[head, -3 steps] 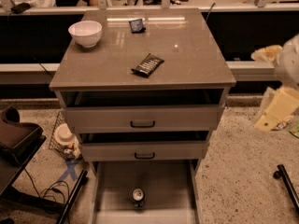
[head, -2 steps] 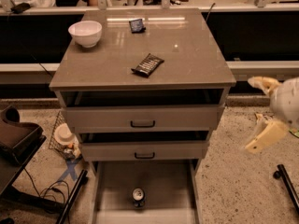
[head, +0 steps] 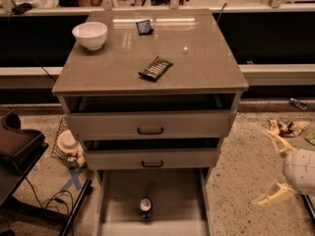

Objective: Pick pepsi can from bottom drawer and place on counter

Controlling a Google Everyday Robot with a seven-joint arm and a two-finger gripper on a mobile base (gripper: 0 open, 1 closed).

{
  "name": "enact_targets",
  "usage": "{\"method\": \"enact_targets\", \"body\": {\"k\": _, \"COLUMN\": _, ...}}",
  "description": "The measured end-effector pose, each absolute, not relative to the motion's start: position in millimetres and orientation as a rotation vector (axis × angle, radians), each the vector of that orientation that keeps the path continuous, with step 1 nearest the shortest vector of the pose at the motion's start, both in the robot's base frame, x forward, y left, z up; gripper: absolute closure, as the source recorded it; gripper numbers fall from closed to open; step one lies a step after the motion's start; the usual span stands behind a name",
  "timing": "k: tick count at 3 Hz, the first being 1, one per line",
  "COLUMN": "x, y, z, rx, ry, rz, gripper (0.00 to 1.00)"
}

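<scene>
The pepsi can (head: 145, 207) stands upright on the floor of the open bottom drawer (head: 167, 191), near its front middle, silver top facing up. The counter (head: 197, 58) is the glossy grey-brown top of the cabinet. My gripper (head: 268, 168) hangs to the right of the cabinet, at about the height of the lower drawers and well apart from the can. Its two pale fingers (head: 275, 140) are spread wide and hold nothing.
On the counter are a white bowl (head: 90, 34), a flat dark snack wrapper (head: 155, 68) and a small blue packet (head: 143, 26). The two upper drawers stand slightly open. A wire basket (head: 66, 149), cables and a dark chair sit at left. Litter (head: 288, 127) lies on the floor at right.
My gripper has dropped from counter height at the right edge to beside the lower drawers, shifting slightly left. The can and the counter items have not moved.
</scene>
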State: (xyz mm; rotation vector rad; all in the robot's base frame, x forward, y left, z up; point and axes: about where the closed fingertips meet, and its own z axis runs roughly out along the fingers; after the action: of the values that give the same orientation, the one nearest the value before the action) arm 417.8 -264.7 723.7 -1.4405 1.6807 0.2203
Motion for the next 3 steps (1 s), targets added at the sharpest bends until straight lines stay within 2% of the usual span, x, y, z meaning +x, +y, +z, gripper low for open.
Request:
{"method": "enact_targets", "body": {"k": 1, "x": 418, "y": -265, "z": 724, "rx": -1.440, "ry": 1.681, "rz": 0.220, "gripper": 0.00}}
{"method": "enact_targets", "body": {"k": 3, "x": 432, "y": -229, "z": 593, "rx": -1.409, "ry": 1.664, "rz": 0.333, "gripper": 0.00}}
